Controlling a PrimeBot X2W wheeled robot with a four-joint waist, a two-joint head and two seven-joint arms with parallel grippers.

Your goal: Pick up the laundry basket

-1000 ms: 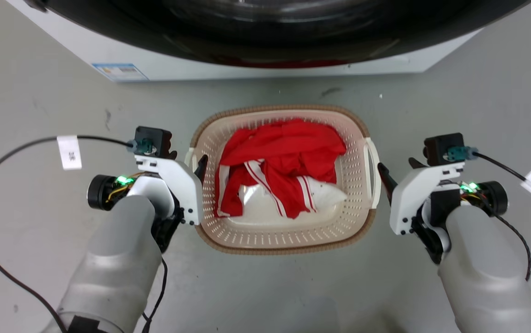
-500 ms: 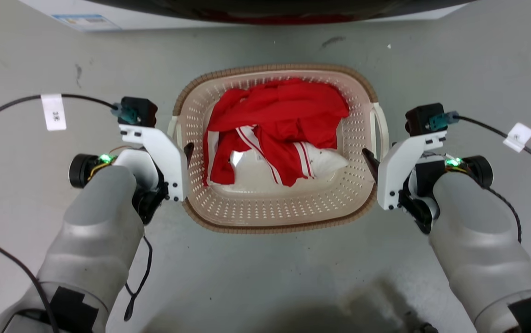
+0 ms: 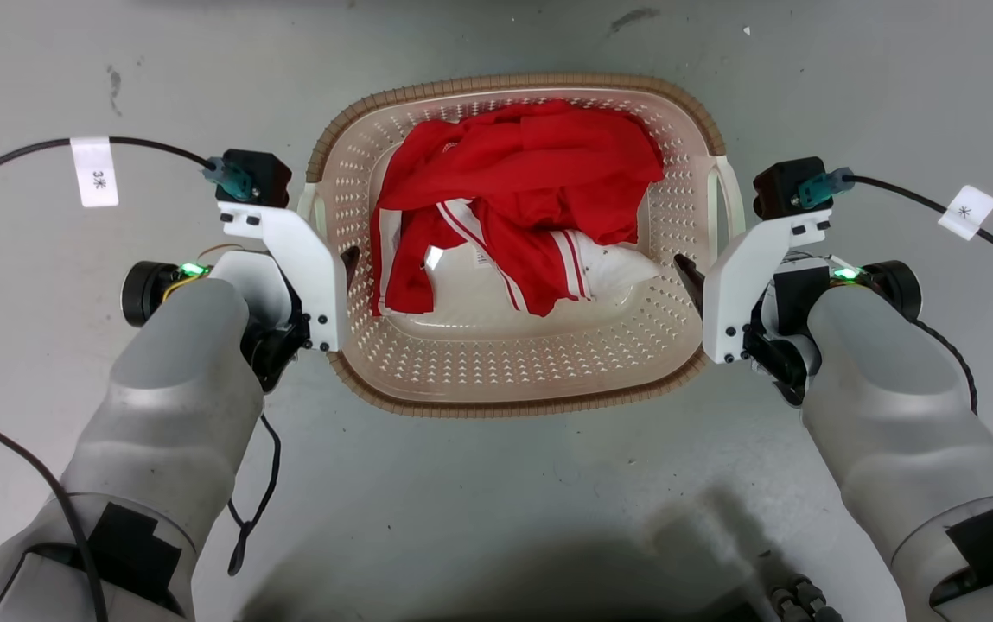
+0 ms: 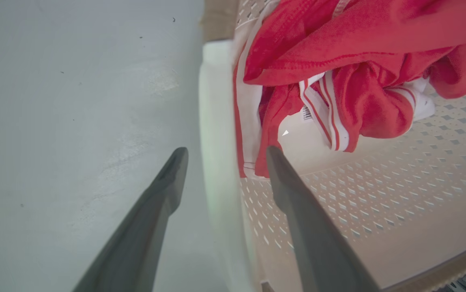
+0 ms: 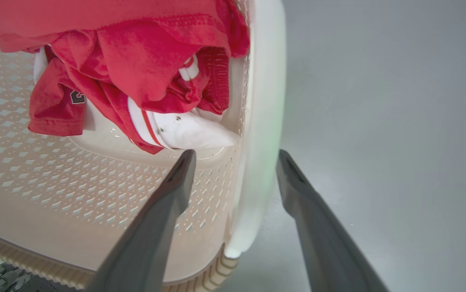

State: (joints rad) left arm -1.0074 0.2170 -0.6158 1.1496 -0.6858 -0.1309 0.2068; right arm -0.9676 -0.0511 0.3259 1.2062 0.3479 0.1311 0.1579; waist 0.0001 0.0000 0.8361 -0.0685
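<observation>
The laundry basket [image 3: 513,404] is beige with perforated walls and a brown rim. It sits on the grey floor between my arms and holds red and white clothes [image 3: 522,190]. My left gripper [image 3: 347,259] is open at the basket's left side. In the left wrist view the left gripper [image 4: 225,151] straddles the white side handle [image 4: 216,121], one finger outside and one inside the wall. My right gripper [image 3: 683,268] is open at the right side. In the right wrist view the right gripper [image 5: 236,154] straddles the other white handle [image 5: 263,121] the same way.
Black cables with white tags [image 3: 94,171] [image 3: 965,212] trail across the floor beside each wrist. A dark shadow and part of my base [image 3: 798,598] lie at the bottom edge. Bare grey floor [image 3: 496,501] surrounds the basket.
The head view has tilted down, so the washing machine has left the top edge. Both grippers have moved in onto the basket's sides, and their fingers now straddle the handles.
</observation>
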